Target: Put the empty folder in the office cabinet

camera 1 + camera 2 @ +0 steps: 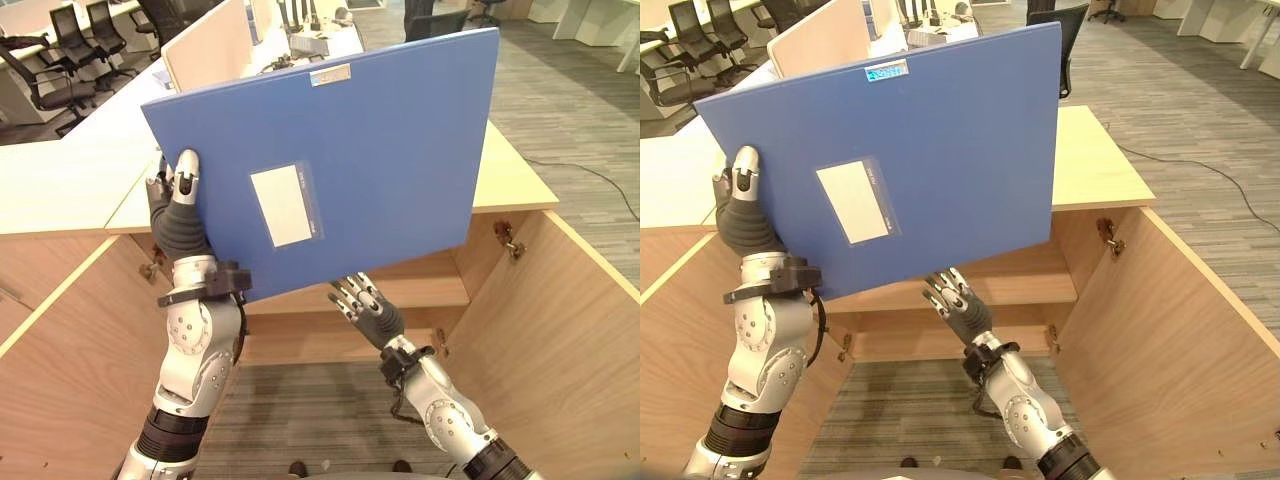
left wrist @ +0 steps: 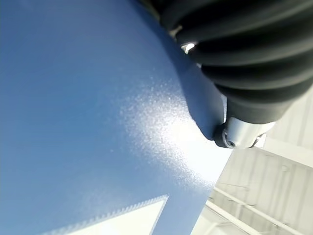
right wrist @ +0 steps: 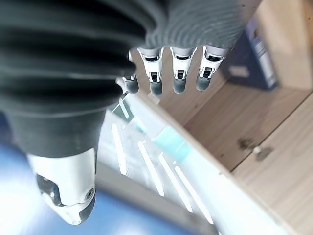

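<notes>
A large blue folder (image 1: pixel 340 160) with a white label pocket is held upright and tilted in front of the open wooden cabinet (image 1: pixel 420 285). My left hand (image 1: pixel 180 215) grips its left edge, with the thumb (image 2: pixel 238 133) pressed on the front face and the fingers behind. Just under the folder's lower edge, my right hand (image 1: pixel 368 308) is open, its fingers (image 3: pixel 178 73) straight and pointing into the cabinet. Whether it touches the folder I cannot tell.
Both cabinet doors stand wide open, one on the left (image 1: pixel 70 340) and one on the right (image 1: pixel 560 330). Another dark blue folder (image 3: pixel 254 54) stands inside the cabinet. A light desk top (image 1: pixel 510 170) lies above it. Office chairs (image 1: pixel 70 50) stand far left.
</notes>
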### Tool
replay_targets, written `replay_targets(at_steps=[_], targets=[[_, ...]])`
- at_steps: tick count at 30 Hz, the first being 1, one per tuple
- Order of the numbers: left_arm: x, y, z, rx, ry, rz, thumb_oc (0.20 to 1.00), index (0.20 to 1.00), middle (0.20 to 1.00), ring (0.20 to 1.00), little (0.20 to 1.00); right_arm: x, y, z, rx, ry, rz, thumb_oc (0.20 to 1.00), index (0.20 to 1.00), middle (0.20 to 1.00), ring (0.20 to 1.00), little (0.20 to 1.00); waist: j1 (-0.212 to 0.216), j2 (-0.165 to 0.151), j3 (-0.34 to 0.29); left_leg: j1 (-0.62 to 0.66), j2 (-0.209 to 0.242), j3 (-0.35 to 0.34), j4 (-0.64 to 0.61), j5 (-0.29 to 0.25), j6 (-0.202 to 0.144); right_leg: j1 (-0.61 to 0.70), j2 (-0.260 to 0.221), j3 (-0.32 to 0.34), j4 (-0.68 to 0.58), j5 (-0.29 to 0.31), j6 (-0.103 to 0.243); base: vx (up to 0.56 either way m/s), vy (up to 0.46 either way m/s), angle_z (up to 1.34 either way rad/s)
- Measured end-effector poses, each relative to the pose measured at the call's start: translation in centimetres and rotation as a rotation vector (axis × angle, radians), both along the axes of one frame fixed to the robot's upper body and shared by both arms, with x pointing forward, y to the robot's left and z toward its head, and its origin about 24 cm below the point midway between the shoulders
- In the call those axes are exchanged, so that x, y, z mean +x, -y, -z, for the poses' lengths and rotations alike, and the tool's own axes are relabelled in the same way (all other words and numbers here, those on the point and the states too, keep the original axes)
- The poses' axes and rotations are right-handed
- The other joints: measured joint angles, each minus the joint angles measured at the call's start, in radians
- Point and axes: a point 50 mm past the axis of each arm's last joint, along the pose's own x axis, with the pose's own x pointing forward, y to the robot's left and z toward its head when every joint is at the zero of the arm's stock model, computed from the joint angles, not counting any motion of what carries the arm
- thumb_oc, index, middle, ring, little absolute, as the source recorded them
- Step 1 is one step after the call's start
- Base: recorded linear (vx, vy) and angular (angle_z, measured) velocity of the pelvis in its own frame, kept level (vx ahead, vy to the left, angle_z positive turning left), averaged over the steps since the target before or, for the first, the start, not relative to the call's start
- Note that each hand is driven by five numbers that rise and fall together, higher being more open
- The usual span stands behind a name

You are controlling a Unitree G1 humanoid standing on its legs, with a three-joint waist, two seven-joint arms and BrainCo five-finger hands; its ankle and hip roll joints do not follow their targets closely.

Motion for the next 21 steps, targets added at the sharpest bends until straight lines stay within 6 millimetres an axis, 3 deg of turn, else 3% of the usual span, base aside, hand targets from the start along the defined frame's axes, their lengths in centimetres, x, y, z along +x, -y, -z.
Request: replay_targets(at_steps=[8, 21], targets=[[0.8, 0.8, 2.0, -0.039, -0.094, 0.023, 0.2, 0.2, 0.2, 0.2, 0.2, 1.0, -1.3, -1.8, 0.062, 0.06, -0.02, 1.0, 1.0, 1.0, 1.0, 1.0, 0.001, -0.002, 0.013, 0.002, 0.0, 0.005, 0.003, 0.0, 0.001, 0.0, 0.0, 0.006, 0.0, 0.001, 0.001, 0.0, 0.001, -0.01], [1.1, 0.4, 4.6, -0.108, -0.192, -0.001, 0.2, 0.2, 0.2, 0.2, 0.2, 1.9, -0.9, -3.0, 0.1, 0.083, 0.068, 1.0, 1.0, 1.0, 1.0, 1.0, 0.012, -0.006, 0.016, 0.003, 0.0, 0.007, 0.0, -0.001, 0.001, 0.0, 0.003, 0.008, 0.001, 0.001, 0.001, 0.0, 0.0, 0.0]])
